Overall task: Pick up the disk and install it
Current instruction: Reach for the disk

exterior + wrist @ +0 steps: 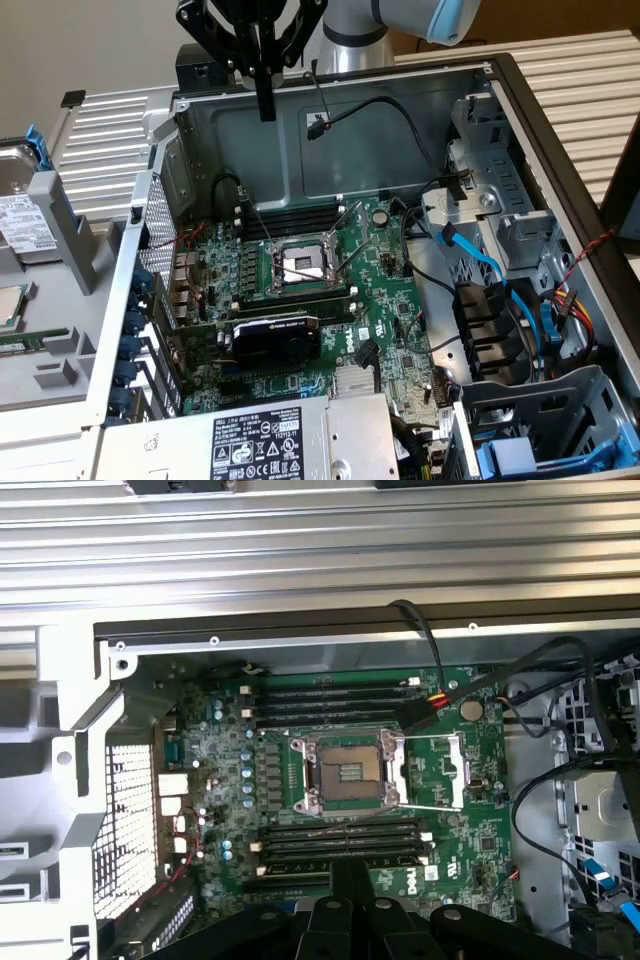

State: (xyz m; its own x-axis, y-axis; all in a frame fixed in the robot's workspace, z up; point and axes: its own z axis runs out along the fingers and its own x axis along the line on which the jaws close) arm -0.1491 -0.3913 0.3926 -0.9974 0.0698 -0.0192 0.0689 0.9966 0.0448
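Observation:
The disk [22, 215], a silver drive with a white label and a blue rail, lies outside the case at the exterior view's left edge, partly cut off by the frame. My gripper [265, 100] hangs high over the rear of the open computer case [330, 140], far from the disk. Its black fingers are pressed together with nothing between them. In the wrist view the fingers [350, 880] point down at the motherboard [340, 780] and its CPU socket [345, 772].
A black graphics card [275, 340] and a grey power supply [270, 440] fill the case's near side. Metal drive cages [500, 230] with blue and black cables [480, 260] line the exterior view's right. A loose black cable [380, 105] hangs near the gripper.

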